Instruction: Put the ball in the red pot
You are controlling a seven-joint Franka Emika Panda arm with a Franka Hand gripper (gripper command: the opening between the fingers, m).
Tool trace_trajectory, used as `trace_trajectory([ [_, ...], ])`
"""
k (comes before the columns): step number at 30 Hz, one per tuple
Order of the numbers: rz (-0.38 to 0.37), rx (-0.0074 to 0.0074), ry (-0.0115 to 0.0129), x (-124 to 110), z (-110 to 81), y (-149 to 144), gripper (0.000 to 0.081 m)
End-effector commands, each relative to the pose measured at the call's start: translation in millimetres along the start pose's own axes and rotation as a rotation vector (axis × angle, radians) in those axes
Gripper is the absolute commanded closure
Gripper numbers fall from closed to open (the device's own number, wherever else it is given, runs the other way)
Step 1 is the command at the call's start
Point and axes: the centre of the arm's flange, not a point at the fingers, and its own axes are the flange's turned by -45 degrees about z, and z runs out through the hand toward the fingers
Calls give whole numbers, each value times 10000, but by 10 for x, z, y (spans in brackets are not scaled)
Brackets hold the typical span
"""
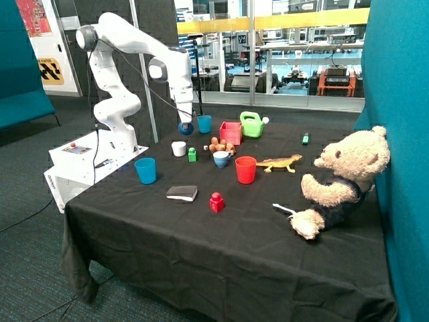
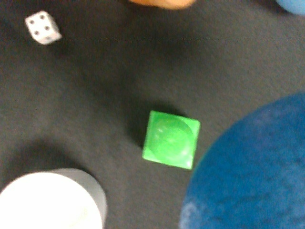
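While the ball hangs above the table: the risks lie between where it is and the pot.
Ball: the ball (image 1: 186, 127) is dark blue, off the table, clamped in the end effector (image 1: 186, 126) above the white cup (image 1: 178, 148) and the green block (image 1: 192, 155); in the wrist view it fills one corner (image 2: 248, 176) with the green block (image 2: 170, 139) and white cup (image 2: 50, 202) below it.
End effector: clenched on the ball, as far as the outside view lets me judge; the fingers themselves are hard to make out.
Axis and heading: a sphere has no long axis and points no way, so its turn in the grip should not matter for the drop.
Slip risk: a smooth round ball may squirt from two flat fingers if the arm jerks; it would then likely roll across the black table (image 1: 221, 235).
Wrong target: the blue cup (image 1: 204, 123) stands just beside the ball, nearer than the red pot (image 1: 230, 133); a short move would drop it there.
Missed rim: the pot's opening looks little wider than the ball, so an off-centre release could bounce it off the edge.
Far neighbour: the green watering can (image 1: 252, 124) stands just beyond the pot and could be clipped by an overshoot.
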Motion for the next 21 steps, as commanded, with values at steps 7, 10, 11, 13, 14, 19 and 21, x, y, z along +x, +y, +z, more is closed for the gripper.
trace_trajectory([
  [7, -685, 21, 41, 282, -162, -471, 808],
  [10, -801, 21, 41, 304, -151, -530, 808],
  [11, -857, 20, 41, 314, -142, -554, 808],
  [13, -953, 20, 41, 339, -122, -600, 808],
  [14, -973, 20, 41, 347, -116, -613, 808],
  [19, -1162, 20, 41, 414, -86, -670, 808],
  [21, -1183, 20, 41, 446, -75, -691, 808],
])
